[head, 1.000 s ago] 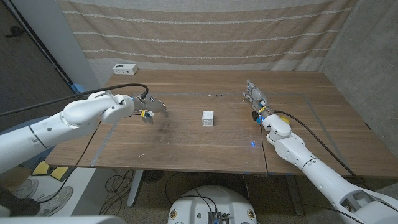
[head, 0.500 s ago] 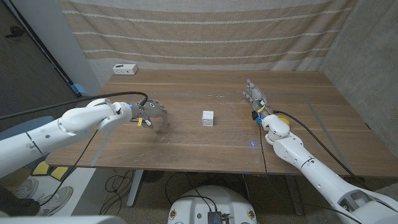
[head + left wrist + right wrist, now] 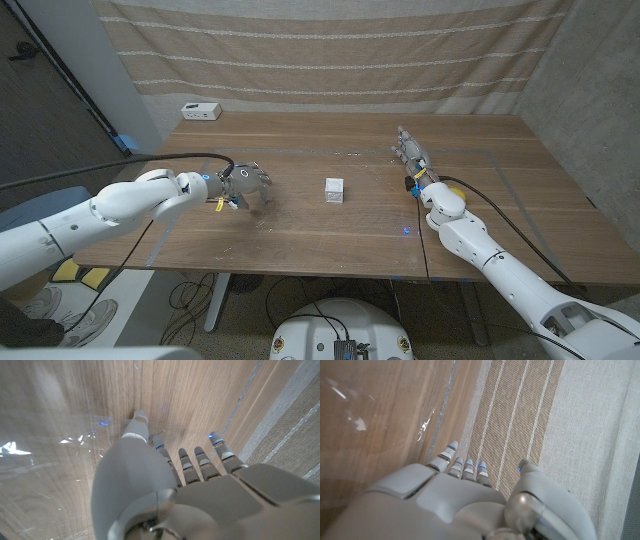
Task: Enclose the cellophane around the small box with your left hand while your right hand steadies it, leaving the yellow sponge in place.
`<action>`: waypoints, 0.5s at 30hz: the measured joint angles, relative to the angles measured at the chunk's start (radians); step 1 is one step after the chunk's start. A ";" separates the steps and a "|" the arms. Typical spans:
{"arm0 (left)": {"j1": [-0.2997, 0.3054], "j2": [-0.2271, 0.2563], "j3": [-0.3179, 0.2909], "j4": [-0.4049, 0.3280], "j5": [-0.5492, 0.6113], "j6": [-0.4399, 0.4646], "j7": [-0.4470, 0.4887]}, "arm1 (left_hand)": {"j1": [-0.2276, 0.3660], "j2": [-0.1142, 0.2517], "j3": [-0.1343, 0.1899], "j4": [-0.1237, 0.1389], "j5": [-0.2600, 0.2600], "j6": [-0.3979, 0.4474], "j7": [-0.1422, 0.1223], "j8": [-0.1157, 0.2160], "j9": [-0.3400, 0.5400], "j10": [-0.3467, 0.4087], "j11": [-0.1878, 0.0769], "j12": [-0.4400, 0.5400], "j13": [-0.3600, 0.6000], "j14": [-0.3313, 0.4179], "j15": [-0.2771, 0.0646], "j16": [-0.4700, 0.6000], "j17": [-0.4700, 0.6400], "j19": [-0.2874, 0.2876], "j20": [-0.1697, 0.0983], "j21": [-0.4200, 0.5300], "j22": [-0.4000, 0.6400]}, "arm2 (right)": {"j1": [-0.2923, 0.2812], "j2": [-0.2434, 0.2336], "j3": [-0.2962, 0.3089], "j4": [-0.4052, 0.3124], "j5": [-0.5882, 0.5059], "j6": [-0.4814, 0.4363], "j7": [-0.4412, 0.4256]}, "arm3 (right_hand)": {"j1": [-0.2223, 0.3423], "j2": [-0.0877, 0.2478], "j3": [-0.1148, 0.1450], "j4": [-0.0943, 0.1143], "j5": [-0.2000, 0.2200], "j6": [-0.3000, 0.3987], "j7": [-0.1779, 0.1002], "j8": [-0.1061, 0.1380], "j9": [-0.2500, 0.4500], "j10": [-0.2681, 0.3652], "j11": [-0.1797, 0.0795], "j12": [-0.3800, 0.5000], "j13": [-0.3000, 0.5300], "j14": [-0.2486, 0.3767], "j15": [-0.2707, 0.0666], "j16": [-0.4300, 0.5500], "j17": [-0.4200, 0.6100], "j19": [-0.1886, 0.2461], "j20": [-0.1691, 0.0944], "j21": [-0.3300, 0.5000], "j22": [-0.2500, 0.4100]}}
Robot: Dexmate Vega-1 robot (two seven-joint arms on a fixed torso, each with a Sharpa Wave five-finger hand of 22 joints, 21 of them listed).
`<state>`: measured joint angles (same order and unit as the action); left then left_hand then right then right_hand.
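A small white box (image 3: 334, 190) stands at the middle of the wooden table (image 3: 520, 170). Clear cellophane (image 3: 290, 215) lies spread under and around it, showing only as faint glints. My left hand (image 3: 243, 183) is over the sheet's left part, well left of the box, with its fingers spread and holding nothing. In the left wrist view the left hand (image 3: 165, 490) reaches over the shiny cellophane (image 3: 45, 457); whether the fingertips touch it I cannot tell. My right hand (image 3: 410, 156) stands right of the box, apart from it, fingers straight. In the right wrist view the right hand (image 3: 455, 490) holds nothing.
A small white device (image 3: 201, 111) sits at the table's back left corner. A blue light spot (image 3: 406, 232) shows on the wood in front of the right hand. A striped curtain (image 3: 330, 50) hangs behind the table.
My left hand has moved a little down toward the table, and its fingers have spread. The right hand and the box have stayed where they were.
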<state>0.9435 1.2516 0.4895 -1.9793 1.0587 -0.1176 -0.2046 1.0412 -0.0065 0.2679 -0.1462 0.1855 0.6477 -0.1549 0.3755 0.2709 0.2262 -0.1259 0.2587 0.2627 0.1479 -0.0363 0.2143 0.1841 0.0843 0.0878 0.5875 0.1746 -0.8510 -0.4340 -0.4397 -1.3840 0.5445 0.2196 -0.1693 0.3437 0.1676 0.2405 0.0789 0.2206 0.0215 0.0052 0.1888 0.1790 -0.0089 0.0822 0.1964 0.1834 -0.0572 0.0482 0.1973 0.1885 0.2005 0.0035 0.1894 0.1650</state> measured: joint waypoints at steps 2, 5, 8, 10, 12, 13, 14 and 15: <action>0.000 -0.004 0.005 0.010 0.007 -0.003 0.012 | 0.007 0.008 0.000 0.000 0.000 0.021 0.000 0.014 0.005 0.015 -0.004 0.005 0.000 0.021 -0.001 0.004 0.000 0.008 -0.001 0.000 0.000 | 0.002 0.000 0.000 0.002 0.000 -0.001 0.000 | 0.000 0.000 0.000 0.000 0.000 0.000 0.000 0.000 0.000 0.000 0.000 0.000 0.000 0.002 0.002 0.000 0.000 0.000 0.000 0.000 0.000; 0.002 -0.012 0.013 0.033 0.022 -0.011 0.053 | 0.016 0.016 -0.003 0.003 0.000 0.050 0.000 0.030 0.006 0.041 -0.007 0.014 0.002 0.041 -0.003 0.012 0.000 0.020 -0.005 0.000 0.001 | 0.007 0.000 0.000 0.006 -0.001 -0.003 0.001 | -0.003 -0.003 0.000 0.000 0.000 0.000 0.000 0.000 0.000 0.000 0.000 0.000 0.000 0.002 0.002 0.000 0.000 0.000 0.000 0.000 0.000; 0.004 -0.020 0.020 0.056 0.032 -0.015 0.099 | 0.032 0.033 -0.004 0.004 0.000 0.054 0.001 0.035 0.007 0.067 0.000 0.022 0.005 0.065 -0.003 0.019 0.000 0.032 -0.004 0.000 0.005 | 0.010 0.000 0.000 0.008 -0.001 -0.005 0.001 | -0.005 -0.005 0.000 0.000 0.000 0.000 0.000 0.000 0.000 0.000 0.000 0.000 0.000 0.002 0.002 0.000 0.000 0.000 0.000 0.000 0.000; 0.006 -0.025 0.023 0.074 0.038 -0.019 0.153 | 0.023 0.042 -0.005 0.005 0.000 0.024 -0.004 0.024 0.008 0.069 0.002 0.024 0.005 0.076 -0.003 0.019 0.000 0.043 -0.003 -0.007 0.005 | 0.014 0.000 0.000 0.011 -0.003 -0.006 0.002 | -0.005 -0.005 0.000 0.000 0.000 0.000 0.000 0.000 0.000 0.000 0.000 0.000 0.000 0.002 0.002 0.000 0.000 0.000 0.001 0.000 0.000; 0.009 -0.031 0.027 0.090 0.041 -0.020 0.192 | 0.019 0.047 -0.010 0.010 -0.004 -0.011 -0.011 0.008 0.007 0.069 0.002 0.024 0.007 0.084 -0.003 0.019 0.000 0.047 -0.004 -0.007 0.005 | 0.016 0.000 0.000 0.012 -0.003 -0.007 0.003 | -0.005 -0.005 0.000 0.000 0.000 0.000 0.000 0.000 0.000 0.004 0.004 0.000 0.000 0.002 0.002 0.000 0.000 0.004 0.004 0.000 0.000; 0.010 -0.035 0.029 0.100 0.041 -0.020 0.192 | 0.018 0.048 -0.010 0.010 -0.005 -0.022 -0.013 0.003 0.006 0.072 -0.001 0.024 0.009 0.092 -0.004 0.019 0.000 0.050 -0.008 -0.007 0.005 | 0.016 0.000 0.000 0.012 -0.004 -0.007 0.004 | -0.005 -0.005 0.000 0.000 0.000 0.000 0.000 0.000 0.000 0.006 0.006 0.000 0.000 0.002 0.002 0.000 0.000 0.004 0.004 0.000 0.000; 0.011 -0.037 0.031 0.107 0.041 -0.020 0.192 | 0.018 0.048 -0.010 0.010 -0.005 -0.025 -0.016 0.003 0.004 0.077 -0.006 0.024 0.009 0.098 -0.003 0.025 0.000 0.058 -0.007 -0.007 0.005 | 0.016 0.000 0.000 0.012 -0.004 -0.008 0.004 | -0.005 -0.005 0.000 0.000 0.000 0.000 0.000 0.000 0.000 0.006 0.006 0.000 0.000 0.002 0.002 0.000 0.000 0.004 0.004 0.000 0.000; 0.012 -0.041 0.034 0.117 0.043 -0.025 0.256 | 0.024 0.054 -0.011 0.008 -0.005 -0.025 -0.017 0.003 0.003 0.082 -0.011 0.024 0.009 0.107 -0.005 0.027 0.000 0.062 -0.009 -0.007 0.005 | 0.019 -0.001 0.000 0.014 -0.004 -0.008 0.004 | -0.005 -0.005 0.000 0.000 0.000 0.000 0.000 0.000 0.000 0.006 0.006 0.000 0.000 0.002 0.002 0.000 0.000 0.004 0.004 0.000 0.000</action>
<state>0.9556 1.2107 0.5234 -1.8625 1.1018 -0.1422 0.0511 1.0654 0.0471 0.2565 -0.1383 0.1808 0.6227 -0.1715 0.3784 0.2741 0.3087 -0.1367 0.2823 0.2720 0.2546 -0.0409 0.2412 0.1841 0.1465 0.0789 0.5805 0.1796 -0.8321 -0.4346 -0.4393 -1.3703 0.5401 0.2115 -0.1649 0.3384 0.1622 0.2404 0.0789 0.2206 0.0214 0.0052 0.1888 0.1790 -0.0034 0.0877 0.1964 0.1834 -0.0553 0.0501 0.1973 0.1884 0.2040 0.0071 0.1894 0.1650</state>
